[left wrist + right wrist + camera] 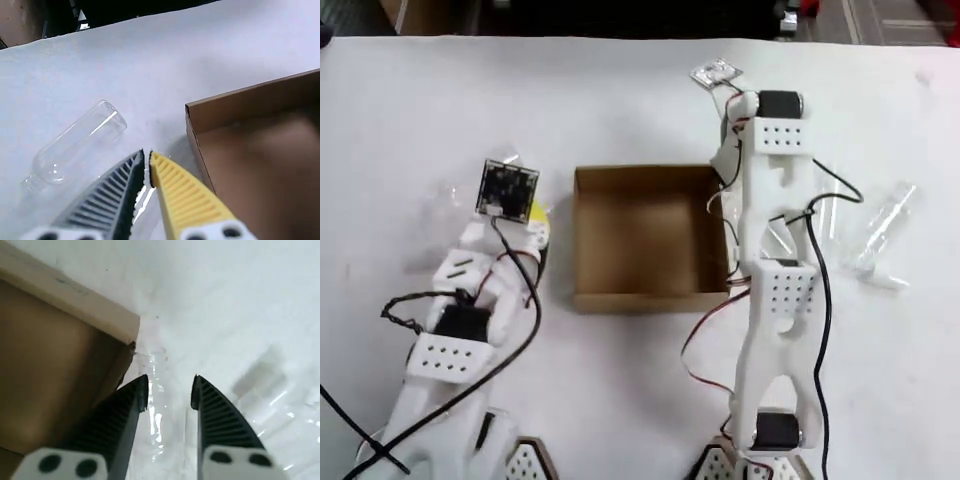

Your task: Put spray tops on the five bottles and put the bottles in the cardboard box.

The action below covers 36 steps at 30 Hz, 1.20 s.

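High view: the cardboard box (645,240) has no bottle in it, so I judge all capping and packing remains. The left claw (146,159), closed to a slit, points at a topless bottle (80,142) just ahead on the desk (200,50). The right claw (170,382) gapes astride another bare bottle (156,370).

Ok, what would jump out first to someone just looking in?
The open, empty cardboard box sits at the table's middle. The right end effector is open beside a box corner, straddling a clear bottle. The left end effector is shut, close to a second bottle that lies on its side without a spray top.
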{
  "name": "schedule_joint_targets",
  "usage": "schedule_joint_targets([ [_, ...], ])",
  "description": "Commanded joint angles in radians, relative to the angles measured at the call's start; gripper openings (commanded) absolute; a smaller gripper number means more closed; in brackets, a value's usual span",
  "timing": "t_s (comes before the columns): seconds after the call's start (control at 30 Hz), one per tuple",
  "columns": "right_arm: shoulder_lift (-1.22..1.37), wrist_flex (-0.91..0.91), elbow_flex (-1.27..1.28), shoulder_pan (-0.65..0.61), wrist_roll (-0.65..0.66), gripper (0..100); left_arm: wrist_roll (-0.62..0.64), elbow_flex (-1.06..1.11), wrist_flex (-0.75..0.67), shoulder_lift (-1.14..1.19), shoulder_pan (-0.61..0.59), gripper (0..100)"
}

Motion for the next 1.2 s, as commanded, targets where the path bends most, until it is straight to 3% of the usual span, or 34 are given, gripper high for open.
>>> schedule_joint_targets([
  [0.0, 0.007, 0.027, -0.051, -0.013, -0.009, 13.1, 0.002, -0.005, -0.032, -0.03, -0.007, 2],
  [0.2, 0.016, 0.028, -0.048, -0.047, -0.012, 13.8, 0.002, -0.005, -0.032, -0.03, -0.007, 2],
  [0.33, 0.016, 0.028, -0.048, -0.061, -0.068, 19.8, 0.002, -0.005, -0.032, -0.03, -0.008, 2],
  [1.17, 0.12, -0.027, -0.06, -0.03, -0.037, 19.7, 0.002, -0.003, -0.032, -0.028, -0.01, 2],
])
